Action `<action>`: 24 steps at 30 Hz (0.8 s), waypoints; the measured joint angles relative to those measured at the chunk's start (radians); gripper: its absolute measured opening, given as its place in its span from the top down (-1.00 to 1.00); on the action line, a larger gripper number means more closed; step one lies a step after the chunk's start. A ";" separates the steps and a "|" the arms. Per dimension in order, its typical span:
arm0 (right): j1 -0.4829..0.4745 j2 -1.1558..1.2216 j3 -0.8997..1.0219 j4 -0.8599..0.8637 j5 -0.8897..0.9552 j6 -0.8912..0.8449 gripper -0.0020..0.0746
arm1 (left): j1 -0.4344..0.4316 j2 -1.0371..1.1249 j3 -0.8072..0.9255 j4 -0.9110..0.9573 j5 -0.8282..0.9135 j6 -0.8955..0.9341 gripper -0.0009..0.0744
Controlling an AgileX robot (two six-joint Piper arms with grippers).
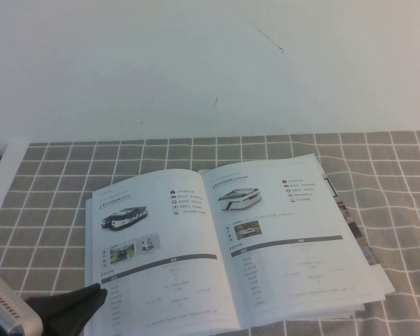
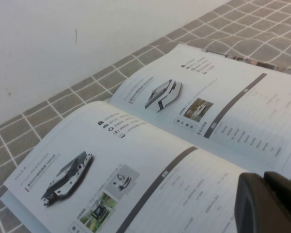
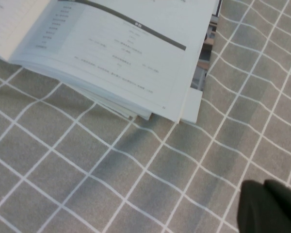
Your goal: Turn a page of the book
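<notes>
One book (image 1: 231,245) lay open on the grey checked cloth (image 1: 49,203), near the middle of the table and slightly right, with a colourful leaflet's edge (image 1: 350,224) showing beneath its right side. The page (image 1: 287,231) to be turned, on the right, appeared thin, glossy and limp: judged light, slippery and easily creased, best lifted at its near right corner, where the stacked leaves fanned apart. The left gripper (image 1: 77,308) hung well above the book's near left corner; whether its jaws were spread could not be told. The right gripper (image 3: 271,206), pressed together and empty, hung over bare cloth off the near right corner. No containers were present.
</notes>
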 joint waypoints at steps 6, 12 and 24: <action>0.000 0.000 0.000 0.000 0.000 0.000 0.95 | 0.000 0.000 0.002 0.000 0.033 0.000 0.99; 0.000 0.000 0.000 0.000 0.000 0.000 0.95 | 0.000 -0.005 0.002 0.000 0.062 -0.008 0.99; 0.000 0.000 0.000 0.015 0.000 0.000 0.95 | 0.296 -0.356 0.224 0.004 -0.029 -0.159 0.99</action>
